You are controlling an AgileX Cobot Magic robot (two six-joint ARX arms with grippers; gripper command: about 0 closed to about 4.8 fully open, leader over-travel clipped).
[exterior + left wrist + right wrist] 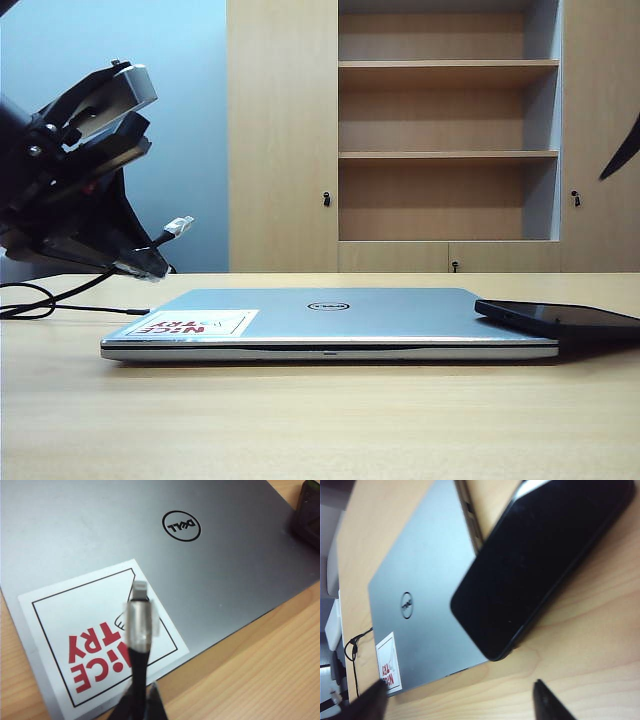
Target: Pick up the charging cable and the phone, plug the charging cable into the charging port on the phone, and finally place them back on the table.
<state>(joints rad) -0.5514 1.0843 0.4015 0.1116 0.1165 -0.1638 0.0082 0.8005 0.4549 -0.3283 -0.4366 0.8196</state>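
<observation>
Two grippers at work: left gripper [150, 262], at nine o'clock, clamps the charging cable [138, 645] plug-forward; right gripper [457, 700] spreads wide over the phone [540, 565], ready to grasp.

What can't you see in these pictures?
- Charging port: too small to find on the phone in any view.
- Right gripper: right wrist view's edge cuts it off; only open fingertips show.
- Left gripper: left wrist view's edge hides its fingers below the charging cable.

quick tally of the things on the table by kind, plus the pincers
laptop: 1
phone: 1
charging cable: 1
pincers: 2, left pincer shut on the cable plug, right pincer open above the phone
total: 5
</observation>
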